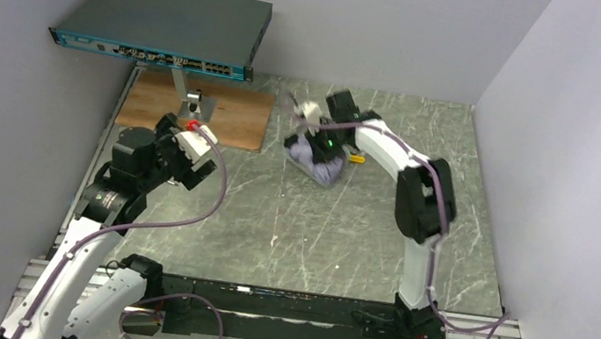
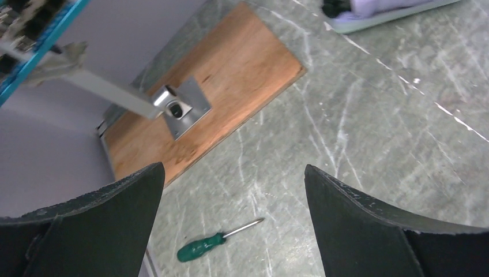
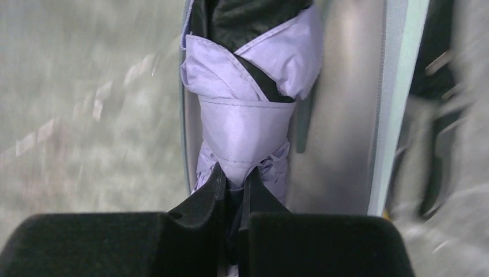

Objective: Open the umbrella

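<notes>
Umbrella (image 1: 321,167), folded into a lavender bundle with black lining showing at its far end, is held up over the marbled grey surface (image 1: 296,240) a little toward 1 o'clock from its middle in the top view. In the right wrist view the umbrella (image 3: 248,121) rests inside a pale grey-green case (image 3: 346,115), whose wall runs along its 3 o'clock side, and a fabric band wraps round the bundle. The right hand (image 3: 233,180) is closed on the lavender cloth just below that band, its two black fingers (image 3: 204,199) nearly touching with the fabric pinched between them. The left hand (image 2: 233,173) hangs spread wide and holds nothing, out at the 9 o'clock side of the surface, well apart from the umbrella. Below it lies a green-handled screwdriver (image 2: 202,245), its tip pointing toward 2 o'clock in the left wrist view. A wooden board (image 1: 199,111) sits at 11 o'clock, carrying the metal stand (image 2: 183,107) of a dark network switch (image 1: 162,26).
</notes>
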`<action>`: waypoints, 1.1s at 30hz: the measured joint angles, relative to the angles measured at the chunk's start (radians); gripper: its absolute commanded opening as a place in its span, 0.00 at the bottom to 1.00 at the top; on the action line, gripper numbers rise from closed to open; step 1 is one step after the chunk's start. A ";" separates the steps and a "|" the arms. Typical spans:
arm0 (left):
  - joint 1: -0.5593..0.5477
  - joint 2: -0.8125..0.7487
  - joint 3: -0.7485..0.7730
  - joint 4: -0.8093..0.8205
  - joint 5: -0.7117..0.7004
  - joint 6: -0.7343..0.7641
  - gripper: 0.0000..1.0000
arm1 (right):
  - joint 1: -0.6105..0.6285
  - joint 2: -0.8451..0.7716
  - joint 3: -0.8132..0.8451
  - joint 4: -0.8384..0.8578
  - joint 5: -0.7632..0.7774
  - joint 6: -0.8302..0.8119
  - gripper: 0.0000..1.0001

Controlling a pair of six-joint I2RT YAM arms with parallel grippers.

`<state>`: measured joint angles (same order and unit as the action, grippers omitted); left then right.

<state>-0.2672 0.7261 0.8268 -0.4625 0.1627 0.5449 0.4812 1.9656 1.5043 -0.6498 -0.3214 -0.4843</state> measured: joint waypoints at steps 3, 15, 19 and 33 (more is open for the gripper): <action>0.048 -0.034 0.010 -0.013 -0.003 -0.025 0.97 | -0.019 0.229 0.396 -0.042 -0.048 0.076 0.00; 0.112 -0.015 0.035 -0.022 0.019 -0.083 0.99 | -0.150 0.113 0.447 0.258 -0.167 0.270 0.00; 0.116 -0.016 0.056 -0.023 0.063 -0.087 1.00 | -0.171 0.010 0.369 0.293 -0.244 0.327 0.00; 0.116 0.011 0.285 -0.352 0.441 0.149 1.00 | -0.171 -0.553 -0.100 -0.118 -0.517 0.033 0.00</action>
<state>-0.1509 0.7372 1.1122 -0.8146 0.6037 0.6941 0.3107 1.4128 1.4044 -0.7681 -0.8379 -0.4511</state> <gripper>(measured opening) 0.996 0.064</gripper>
